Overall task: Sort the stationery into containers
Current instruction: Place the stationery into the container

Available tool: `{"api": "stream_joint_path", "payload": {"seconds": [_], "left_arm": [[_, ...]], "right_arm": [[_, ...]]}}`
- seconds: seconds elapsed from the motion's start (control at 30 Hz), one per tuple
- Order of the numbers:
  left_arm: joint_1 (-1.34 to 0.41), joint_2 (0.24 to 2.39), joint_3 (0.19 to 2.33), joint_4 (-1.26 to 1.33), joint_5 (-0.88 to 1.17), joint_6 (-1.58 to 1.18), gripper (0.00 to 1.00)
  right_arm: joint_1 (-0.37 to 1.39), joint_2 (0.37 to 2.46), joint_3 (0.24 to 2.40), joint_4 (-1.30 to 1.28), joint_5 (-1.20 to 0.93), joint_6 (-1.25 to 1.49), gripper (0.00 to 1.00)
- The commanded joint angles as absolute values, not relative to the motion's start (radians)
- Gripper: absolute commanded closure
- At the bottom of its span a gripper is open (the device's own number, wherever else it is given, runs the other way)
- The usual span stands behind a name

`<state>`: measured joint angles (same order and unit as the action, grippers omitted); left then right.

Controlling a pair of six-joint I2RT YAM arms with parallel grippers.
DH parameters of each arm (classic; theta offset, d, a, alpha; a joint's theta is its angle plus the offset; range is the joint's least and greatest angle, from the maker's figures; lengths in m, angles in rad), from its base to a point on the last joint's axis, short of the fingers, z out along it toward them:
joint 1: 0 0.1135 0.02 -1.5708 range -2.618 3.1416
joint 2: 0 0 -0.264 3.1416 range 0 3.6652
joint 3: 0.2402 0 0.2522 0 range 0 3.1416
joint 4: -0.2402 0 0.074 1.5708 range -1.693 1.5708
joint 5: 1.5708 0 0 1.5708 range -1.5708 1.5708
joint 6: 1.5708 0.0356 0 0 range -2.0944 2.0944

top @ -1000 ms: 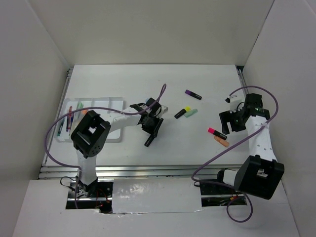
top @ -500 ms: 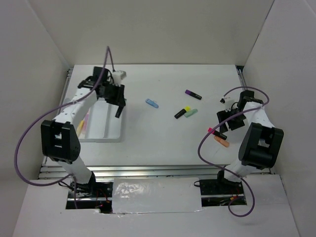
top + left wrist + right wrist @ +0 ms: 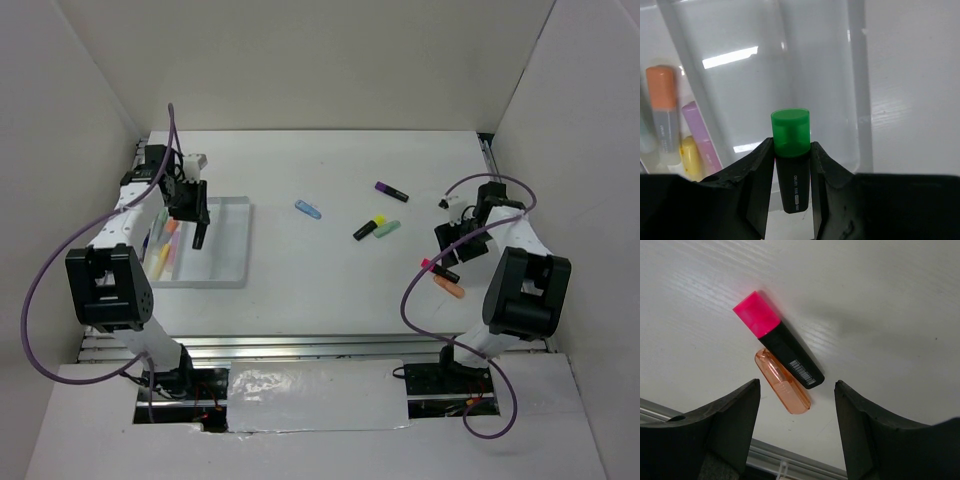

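My left gripper (image 3: 197, 218) is shut on a black highlighter with a green cap (image 3: 791, 150) and holds it above the white divided tray (image 3: 236, 262). In the left wrist view the tray's bare compartment (image 3: 740, 85) lies below the cap. Orange (image 3: 662, 107), purple (image 3: 701, 132) and yellow (image 3: 690, 157) highlighters lie in compartments on the left. My right gripper (image 3: 455, 243) is open and empty. It hovers over a pink-capped black highlighter (image 3: 780, 340) and an orange pen (image 3: 782, 382) lying side by side on the table, touching neither.
Loose on the table lie a blue pen (image 3: 309, 208), a purple-and-black marker (image 3: 391, 190), a yellow-capped black highlighter (image 3: 366, 228) and a mint highlighter (image 3: 388, 228). White walls enclose the table. A metal rail (image 3: 805, 465) runs along the near edge.
My left gripper has carried the green-capped highlighter leftward, from over the open table right of the tray to over its middle compartments. My right gripper has shifted only slightly and stays open.
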<state>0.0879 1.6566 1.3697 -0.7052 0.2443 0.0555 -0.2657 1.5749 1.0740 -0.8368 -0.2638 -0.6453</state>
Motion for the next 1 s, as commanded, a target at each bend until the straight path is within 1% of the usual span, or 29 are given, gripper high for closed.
{"api": "stream_joint_path", "payload": {"seconds": [0.0, 0.07, 0.2, 0.3, 0.4, 0.57, 0.6, 0.67, 0.77, 0.97], "left_arm": [[0.107, 1.693, 1.377, -0.663, 0.184, 0.069, 0.88], [0.115, 1.707, 1.384, -0.654, 0.164, 0.077, 0.87], [0.126, 1.752, 1.423, -0.638, 0.135, 0.083, 0.8], [0.127, 1.79, 1.454, -0.634, 0.115, 0.084, 0.72], [0.127, 1.81, 1.466, -0.617, 0.088, 0.084, 0.69], [0.13, 1.839, 1.5, -0.627, 0.089, 0.089, 0.63], [0.13, 1.841, 1.502, -0.633, 0.103, 0.09, 0.56], [0.13, 1.839, 1.503, -0.637, 0.11, 0.087, 0.47], [0.13, 1.83, 1.497, -0.629, 0.107, 0.086, 0.42], [0.132, 1.83, 1.485, -0.634, 0.118, 0.077, 0.4]], "right_arm": [[-0.256, 1.583, 1.043, -0.785, -0.252, -0.652, 0.34], [-0.256, 1.578, 1.032, -0.778, -0.255, -0.652, 0.35], [-0.255, 1.565, 1.016, -0.772, -0.258, -0.653, 0.36], [-0.256, 1.569, 1.011, -0.761, -0.25, -0.669, 0.39], [-0.255, 1.592, 1.023, -0.764, -0.244, -0.67, 0.43], [-0.255, 1.606, 1.038, -0.755, -0.238, -0.672, 0.47], [-0.255, 1.615, 1.049, -0.758, -0.239, -0.675, 0.49], [-0.255, 1.624, 1.06, -0.776, -0.242, -0.683, 0.5], [-0.255, 1.634, 1.066, -0.784, -0.247, -0.699, 0.5], [-0.245, 1.657, 1.055, -0.772, -0.221, -0.729, 0.51]]}}
